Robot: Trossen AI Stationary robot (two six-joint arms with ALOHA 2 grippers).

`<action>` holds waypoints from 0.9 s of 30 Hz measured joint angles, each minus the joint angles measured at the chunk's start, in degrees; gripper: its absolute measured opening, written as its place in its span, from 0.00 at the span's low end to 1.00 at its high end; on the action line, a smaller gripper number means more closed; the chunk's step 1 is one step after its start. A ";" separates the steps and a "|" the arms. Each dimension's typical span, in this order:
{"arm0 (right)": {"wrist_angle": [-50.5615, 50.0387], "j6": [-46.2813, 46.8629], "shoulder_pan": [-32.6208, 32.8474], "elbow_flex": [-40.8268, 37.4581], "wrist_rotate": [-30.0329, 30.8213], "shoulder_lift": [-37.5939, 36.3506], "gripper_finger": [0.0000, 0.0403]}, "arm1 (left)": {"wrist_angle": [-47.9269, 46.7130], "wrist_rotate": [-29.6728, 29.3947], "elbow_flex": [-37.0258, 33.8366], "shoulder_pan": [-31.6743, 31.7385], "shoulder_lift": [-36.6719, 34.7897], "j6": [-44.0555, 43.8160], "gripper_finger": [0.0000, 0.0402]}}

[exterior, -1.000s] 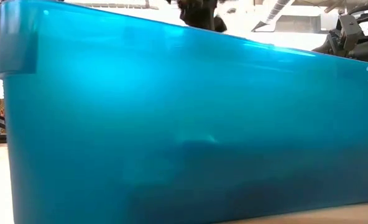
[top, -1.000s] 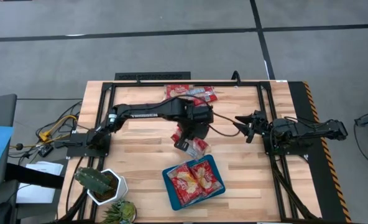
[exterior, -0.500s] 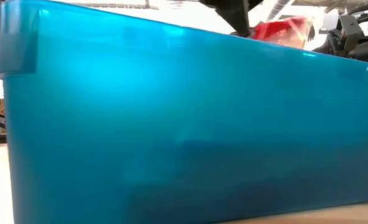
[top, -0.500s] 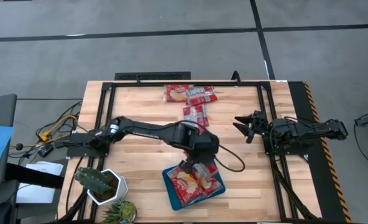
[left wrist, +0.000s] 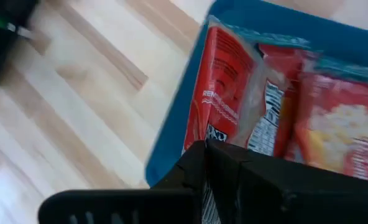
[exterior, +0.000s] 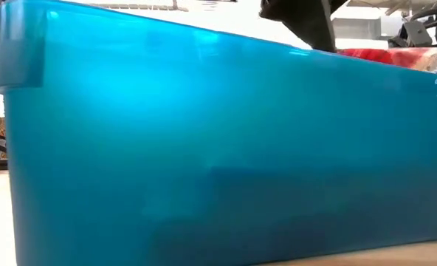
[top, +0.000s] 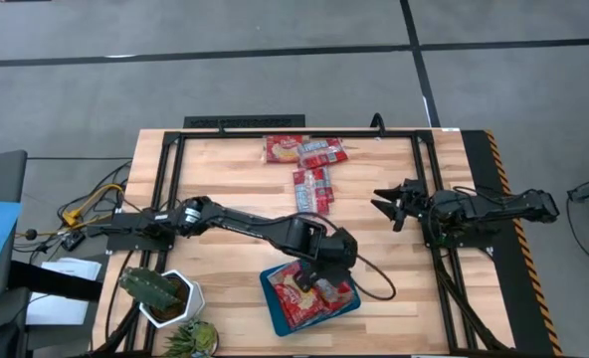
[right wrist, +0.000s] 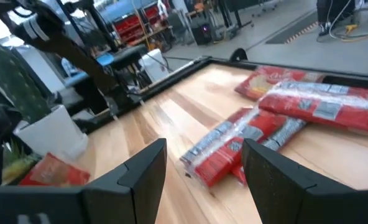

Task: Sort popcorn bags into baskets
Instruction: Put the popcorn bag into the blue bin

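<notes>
I'm looking down on the table (top: 225, 189), where the tray (top: 271, 290) is sitting near the front edge, already holding a few bags (top: 296, 298). I'm reaching the left gripper (top: 326, 273) over the tray's back edge, its fingers pinched on a narrow bag (left wrist: 224, 118) hanging just above those inside. The right gripper (top: 386, 202) is waiting at the right side, fingers spread, holding nothing. Several bags (top: 309, 164) are lying toward the back, so I judge roughly half left.
</notes>
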 joint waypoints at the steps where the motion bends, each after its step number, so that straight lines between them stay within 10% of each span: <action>1: -0.04 -0.03 0.00 0.00 0.04 0.22 0.58 | -0.32 0.71 0.19 0.02 0.00 -0.71 0.00; 27: -0.01 -0.04 -0.01 0.00 0.00 0.18 0.58 | 2.43 9.93 0.43 -0.02 -0.14 -9.22 0.16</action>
